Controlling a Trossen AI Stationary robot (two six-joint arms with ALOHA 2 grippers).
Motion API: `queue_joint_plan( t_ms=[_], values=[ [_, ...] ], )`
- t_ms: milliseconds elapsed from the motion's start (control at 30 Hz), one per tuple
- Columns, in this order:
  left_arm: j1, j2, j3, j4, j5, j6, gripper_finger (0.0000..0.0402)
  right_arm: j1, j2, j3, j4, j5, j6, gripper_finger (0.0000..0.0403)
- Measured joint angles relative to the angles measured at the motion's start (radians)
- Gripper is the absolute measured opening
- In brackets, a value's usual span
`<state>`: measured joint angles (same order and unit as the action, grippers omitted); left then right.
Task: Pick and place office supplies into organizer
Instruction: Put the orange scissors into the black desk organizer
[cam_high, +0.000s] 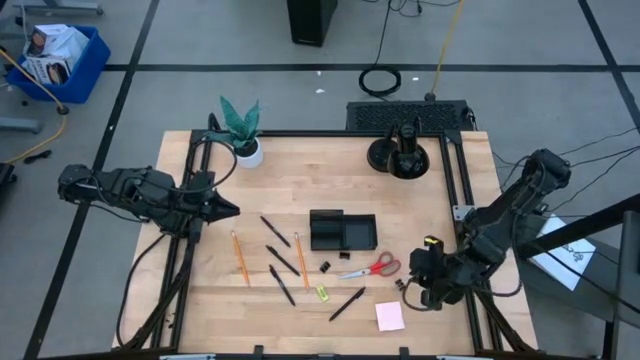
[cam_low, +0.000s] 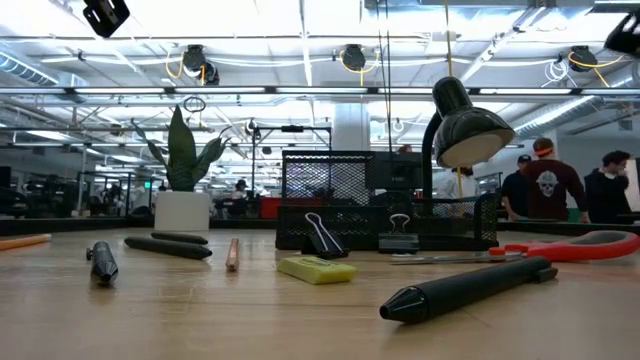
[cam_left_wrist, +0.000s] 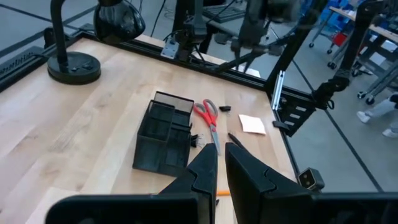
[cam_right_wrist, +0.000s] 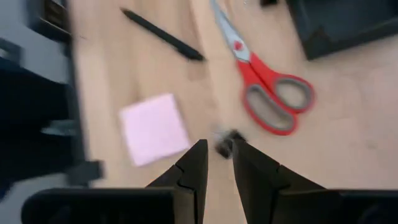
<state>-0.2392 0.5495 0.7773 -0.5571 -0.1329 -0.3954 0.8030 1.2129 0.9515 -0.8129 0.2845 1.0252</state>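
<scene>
At left of the table (cam_high: 200, 300), above its edge, left tool (cam_high: 232, 210) all but closed on nothing, waiting. Next, lying loose on the wood: two orange pencils (cam_high: 240, 258), light, stiff, likely to roll, best pinched mid-shaft; four black pens (cam_high: 283, 261), same handling, probably slicker. At centre, one black organizer (cam_high: 342, 231), apparently with nothing in it yet. Just beside its front edge, two black clips (cam_high: 325, 267), tiny and hard, needing a precise pinch across the body. One yellow-green piece (cam_high: 322, 293), small and blocky. One pair of red-handled scissors (cam_high: 370, 268), heaviest here, rigid, best gripped near the pivot. One pink sticky-note pad (cam_high: 390, 316), flat and thin, awkward to lift, best taken by an edge. At right, right tool (cam_right_wrist: 219, 144) well above the table, a third clip (cam_right_wrist: 225, 138) on the wood below it; not gripped.
</scene>
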Motion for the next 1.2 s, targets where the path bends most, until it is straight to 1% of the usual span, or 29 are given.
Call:
queue_joint_plan(
  t_ms=[167, 267, 433, 533, 800, 1000, 1100, 1200],
  values=[
    [0.000, 0.000, 0.000, 0.000, -0.004, 0.001, 0.0037, -0.046, 0.000, -0.059, 0.006, -0.001, -0.088, 0.0070],
    [0.000, 0.000, 0.000, 0.000, -0.009, 0.000, 0.0037, -0.069, 0.000, -0.088, 0.043, -0.009, -0.164, 0.0070],
    [0.000, 0.000, 0.000, 0.000, -0.011, 0.009, 0.0037, -0.120, 0.000, -0.123, 0.114, -0.071, -0.266, 0.0070],
    [0.000, 0.000, 0.000, 0.000, -0.028, 0.009, 0.0037, -0.146, 0.000, -0.139, 0.133, -0.128, -0.308, 0.0070],
    [0.000, 0.000, 0.000, 0.000, -0.034, 0.010, 0.0037, -0.203, 0.000, -0.151, 0.150, -0.157, -0.315, 0.0071],
    [0.000, 0.000, 0.000, 0.000, -0.034, 0.018, 0.0037, -0.240, 0.000, -0.151, 0.162, -0.159, -0.325, 0.0073],
    [0.000, 0.000, 0.000, 0.000, -0.034, 0.020, 0.0037, -0.248, 0.000, -0.151, 0.184, -0.162, -0.352, 0.0085],
    [0.000, 0.000, 0.000, 0.000, -0.034, 0.019, 0.0037, -0.261, 0.000, -0.151, 0.206, -0.186, -0.361, 0.0108]
  ],
)
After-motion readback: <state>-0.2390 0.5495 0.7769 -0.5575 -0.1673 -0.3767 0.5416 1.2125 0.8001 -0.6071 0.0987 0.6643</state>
